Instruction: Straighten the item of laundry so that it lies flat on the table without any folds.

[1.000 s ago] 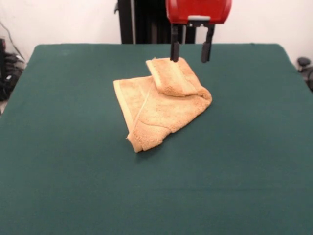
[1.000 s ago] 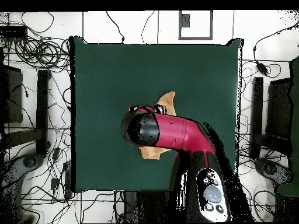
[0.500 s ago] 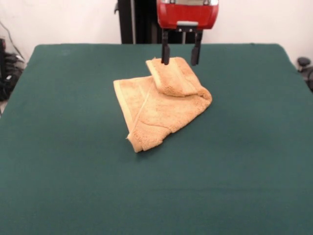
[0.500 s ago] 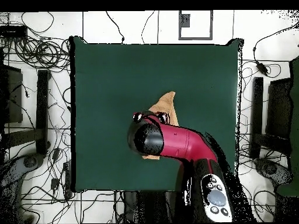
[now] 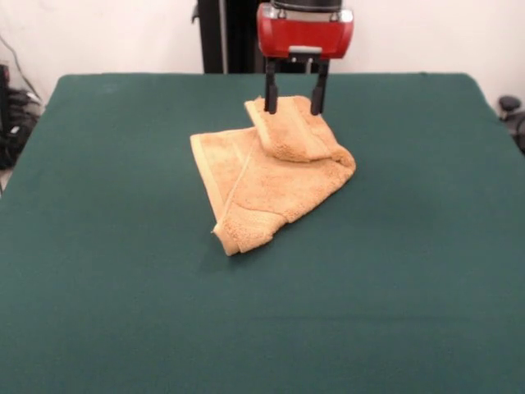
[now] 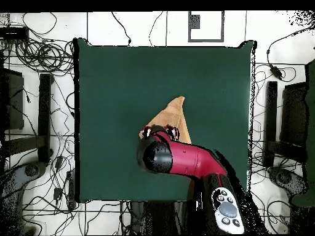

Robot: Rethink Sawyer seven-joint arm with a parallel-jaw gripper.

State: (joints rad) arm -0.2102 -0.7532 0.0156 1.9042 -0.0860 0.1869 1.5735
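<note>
The item of laundry point(image 5: 267, 180) is a tan-orange towel lying crumpled near the middle of the green table point(image 5: 107, 287). One corner is folded back over itself into a raised flap at the towel's far end. My gripper point(image 5: 293, 107) is open, its two black fingers in the air above the towel, tips well higher than the flap. In the overhead view the towel point(image 6: 171, 115) shows only partly, and my red arm covers the rest of it. The gripper point(image 6: 159, 131) is mostly hidden under the wrist there.
Green table cloth point(image 6: 111, 86) spreads wide on all sides of the towel. Cables and stands point(image 6: 37, 58) lie on the floor beyond the table edges. A black column point(image 5: 212, 37) stands behind the table.
My gripper has moved left and lowered, but is still in the air above the towel. The towel has not moved.
</note>
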